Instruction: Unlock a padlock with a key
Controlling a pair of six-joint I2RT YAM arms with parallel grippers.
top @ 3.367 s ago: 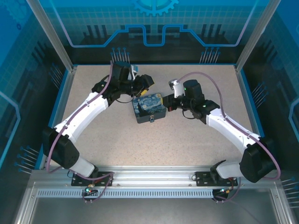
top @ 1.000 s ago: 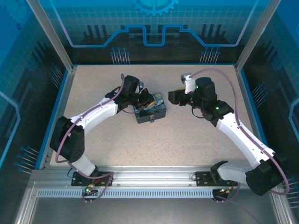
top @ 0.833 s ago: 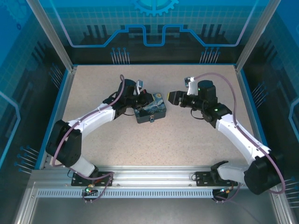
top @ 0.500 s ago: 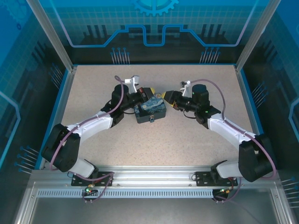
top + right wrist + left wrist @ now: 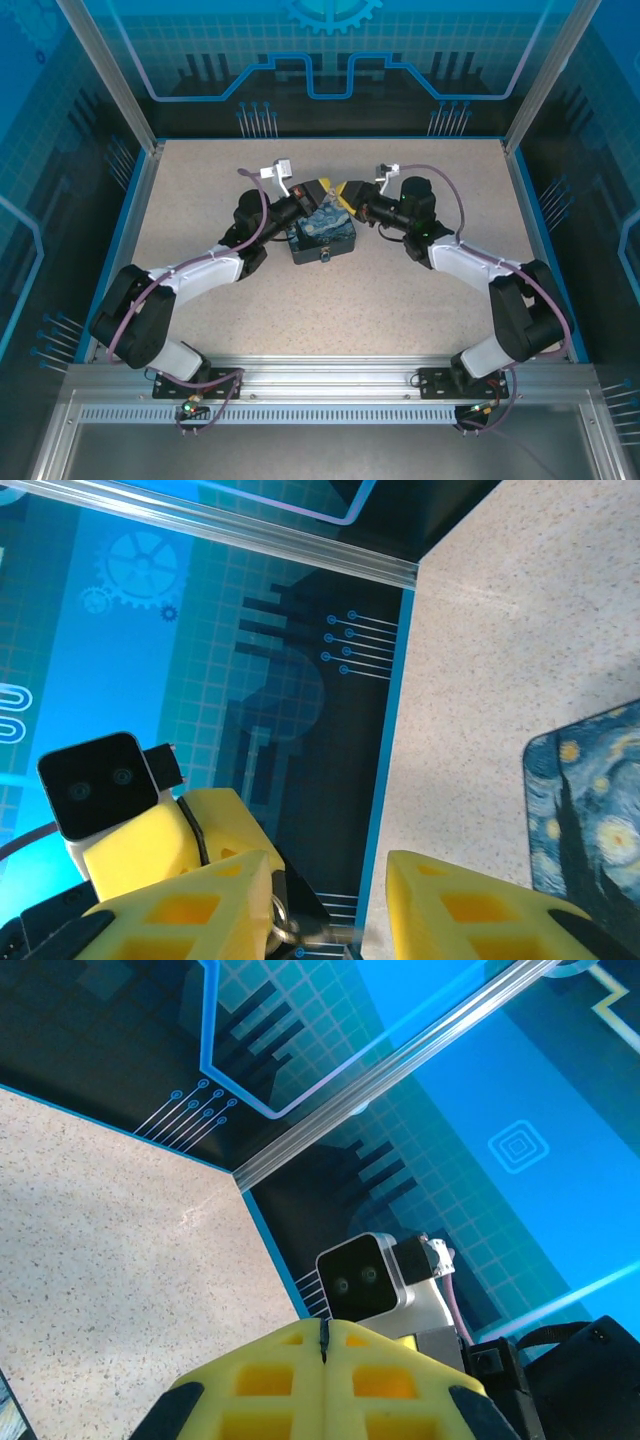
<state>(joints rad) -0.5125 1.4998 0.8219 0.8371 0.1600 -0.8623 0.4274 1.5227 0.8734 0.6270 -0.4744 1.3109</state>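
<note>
My left jaws (image 5: 322, 1335) are shut, seemingly on the key (image 5: 281, 920); my right jaws (image 5: 330, 880) stand part-open around it. Stiff, slippery: pinch its bow.

tin (image 5: 325, 240) on table (image 5: 400, 300), left fingers (image 5: 320, 190) and right fingers (image 5: 350, 191) meeting just behind it

White-and-black arms (image 5: 200, 272), purple cables (image 5: 262, 205), yellow claw fingers (image 5: 270, 1385).
</note>
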